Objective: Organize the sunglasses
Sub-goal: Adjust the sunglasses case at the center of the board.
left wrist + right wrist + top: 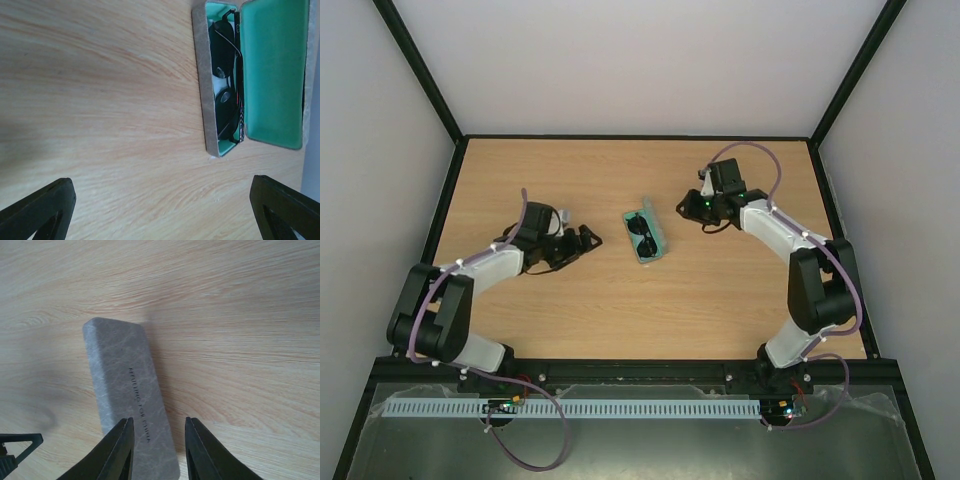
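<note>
The sunglasses [640,235] lie folded inside the open grey case [651,247] with green lining, mid-table. In the left wrist view the sunglasses [226,85] fill the case's base [201,85], with the raised lid [272,70] beside it. My left gripper [586,240] is open wide and empty, a short way left of the case; its fingers [45,210] frame bare wood. My right gripper [686,209] is open just right of the case. In the right wrist view its fingers [120,450] hover over the lid's grey outer face [125,380] without gripping it.
The wooden table [620,310] is bounded by black frame rails and pale walls. Both arm bases sit at the near edge. The left gripper's shadow falls on the wood in the right wrist view [30,405].
</note>
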`<action>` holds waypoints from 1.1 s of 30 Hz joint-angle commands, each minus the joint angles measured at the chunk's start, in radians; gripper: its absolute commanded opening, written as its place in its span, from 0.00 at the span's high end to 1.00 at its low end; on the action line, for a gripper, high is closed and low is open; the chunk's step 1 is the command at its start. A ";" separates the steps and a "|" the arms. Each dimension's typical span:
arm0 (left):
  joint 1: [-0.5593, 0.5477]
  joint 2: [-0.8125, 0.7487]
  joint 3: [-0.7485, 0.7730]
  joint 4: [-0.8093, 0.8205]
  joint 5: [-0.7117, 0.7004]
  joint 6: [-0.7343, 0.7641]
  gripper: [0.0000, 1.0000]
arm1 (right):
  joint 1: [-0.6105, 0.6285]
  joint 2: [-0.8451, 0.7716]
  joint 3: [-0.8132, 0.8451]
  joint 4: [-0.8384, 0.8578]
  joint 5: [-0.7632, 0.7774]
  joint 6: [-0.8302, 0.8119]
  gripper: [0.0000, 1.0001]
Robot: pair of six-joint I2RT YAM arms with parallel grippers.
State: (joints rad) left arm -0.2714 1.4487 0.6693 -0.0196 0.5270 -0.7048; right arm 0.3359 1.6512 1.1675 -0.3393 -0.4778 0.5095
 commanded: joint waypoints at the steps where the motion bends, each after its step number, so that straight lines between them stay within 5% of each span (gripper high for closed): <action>1: -0.040 0.062 0.067 0.030 -0.068 -0.021 0.02 | -0.039 -0.020 -0.062 0.114 -0.092 -0.001 0.69; 11: -0.150 0.257 0.209 0.040 -0.133 -0.079 0.15 | -0.050 -0.059 -0.174 0.190 -0.094 0.015 0.69; 16: -0.196 0.339 0.259 0.075 -0.120 -0.110 0.59 | -0.052 -0.028 -0.162 0.214 -0.131 0.030 0.70; 19: -0.213 0.377 0.271 0.100 -0.114 -0.123 0.75 | -0.051 0.000 -0.134 0.206 -0.140 0.025 0.71; 33: -0.224 0.511 0.371 0.122 -0.116 -0.112 0.80 | -0.045 0.097 -0.046 0.200 -0.211 0.033 0.72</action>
State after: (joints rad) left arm -0.4946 1.9198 1.0027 0.1020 0.4175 -0.8288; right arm 0.2882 1.7279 1.0840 -0.1490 -0.6651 0.5404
